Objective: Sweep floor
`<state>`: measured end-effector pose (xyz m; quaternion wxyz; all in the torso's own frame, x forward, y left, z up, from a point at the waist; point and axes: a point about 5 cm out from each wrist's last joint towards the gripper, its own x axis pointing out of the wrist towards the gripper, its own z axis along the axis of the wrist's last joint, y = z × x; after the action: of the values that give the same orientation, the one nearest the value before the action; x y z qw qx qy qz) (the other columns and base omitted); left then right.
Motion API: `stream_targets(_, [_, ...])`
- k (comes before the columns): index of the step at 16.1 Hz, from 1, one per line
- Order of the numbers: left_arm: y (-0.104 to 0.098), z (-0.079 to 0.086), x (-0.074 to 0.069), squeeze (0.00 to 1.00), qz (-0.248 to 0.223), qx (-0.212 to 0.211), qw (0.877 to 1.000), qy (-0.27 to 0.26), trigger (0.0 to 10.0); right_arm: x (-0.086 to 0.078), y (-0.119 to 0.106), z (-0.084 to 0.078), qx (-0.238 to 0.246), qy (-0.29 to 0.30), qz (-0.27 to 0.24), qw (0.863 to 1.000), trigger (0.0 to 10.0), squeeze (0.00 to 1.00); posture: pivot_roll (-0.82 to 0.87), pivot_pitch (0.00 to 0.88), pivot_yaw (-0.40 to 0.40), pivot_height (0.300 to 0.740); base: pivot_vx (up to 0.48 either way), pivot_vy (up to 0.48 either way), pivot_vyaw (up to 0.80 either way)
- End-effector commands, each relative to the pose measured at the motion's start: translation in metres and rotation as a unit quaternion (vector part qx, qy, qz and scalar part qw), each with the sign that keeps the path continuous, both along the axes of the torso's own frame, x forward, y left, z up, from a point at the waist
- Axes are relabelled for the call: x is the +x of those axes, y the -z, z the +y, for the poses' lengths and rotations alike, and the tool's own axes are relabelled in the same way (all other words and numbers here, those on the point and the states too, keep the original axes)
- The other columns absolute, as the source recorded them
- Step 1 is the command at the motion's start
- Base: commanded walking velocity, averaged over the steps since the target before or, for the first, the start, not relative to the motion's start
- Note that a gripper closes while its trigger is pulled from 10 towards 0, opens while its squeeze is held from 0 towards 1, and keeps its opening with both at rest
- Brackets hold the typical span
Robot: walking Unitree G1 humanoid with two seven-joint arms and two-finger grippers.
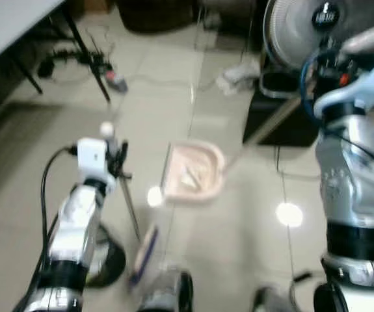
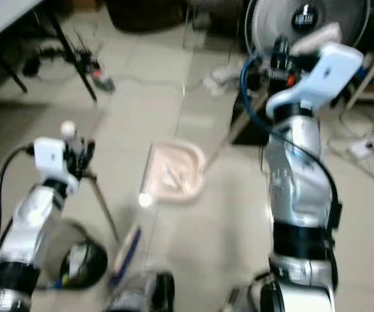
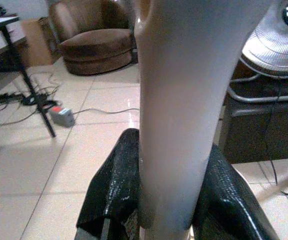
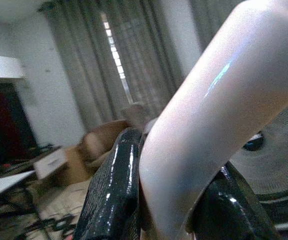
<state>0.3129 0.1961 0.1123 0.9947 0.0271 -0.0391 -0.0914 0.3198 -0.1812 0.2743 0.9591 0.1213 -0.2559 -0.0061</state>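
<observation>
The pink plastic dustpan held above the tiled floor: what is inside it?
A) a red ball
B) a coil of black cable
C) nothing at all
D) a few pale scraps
D: in the head views the pink plastic dustpan is held above the tiles with a few pale scraps in its tray.

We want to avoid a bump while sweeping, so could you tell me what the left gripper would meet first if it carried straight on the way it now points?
Probably the brown armchair. The left gripper, shut on a pale handle, points across open tiled floor toward it. The power strip lies off to one side, though depth is hard to judge.
</observation>
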Motion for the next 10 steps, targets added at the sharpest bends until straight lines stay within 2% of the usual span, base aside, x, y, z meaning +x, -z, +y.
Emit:
stream_targets(1, [-0.008, 0.001, -0.009, 0.00, -0.013, -0.006, 1.000, -0.014, 10.0, -0.003, -0.022, 0.008, 0.011, -0.026, -0.026, 0.999, 10.0, 0.00, -0.03, 0.073, 0.105, 0.740, 0.000, 0.000, 0.80])
stream_targets(3, [-0.011, 0.002, -0.013, 0.00, -0.018, -0.014, 0.999, -0.030, 10.0, -0.001, -0.027, 0.010, 0.012, -0.035, -0.025, 0.999, 10.0, 0.00, -0.03, 0.067, 0.097, 0.740, 0.000, 0.000, 0.80])
stream_targets(6, [-0.024, -0.006, -0.013, 0.00, -0.030, 0.000, 0.999, -0.018, 10.0, -0.001, -0.029, 0.012, 0.016, -0.042, -0.017, 0.999, 10.0, 0.00, -0.03, 0.054, 0.100, 0.740, 0.000, 0.000, 0.80])
stream_targets(10, [-0.028, -0.016, -0.014, 0.00, -0.042, 0.016, 0.999, -0.016, 10.0, -0.002, -0.024, 0.011, 0.017, -0.037, -0.002, 0.999, 10.0, 0.00, -0.04, 0.043, 0.105, 0.740, 0.000, 0.000, 0.80])
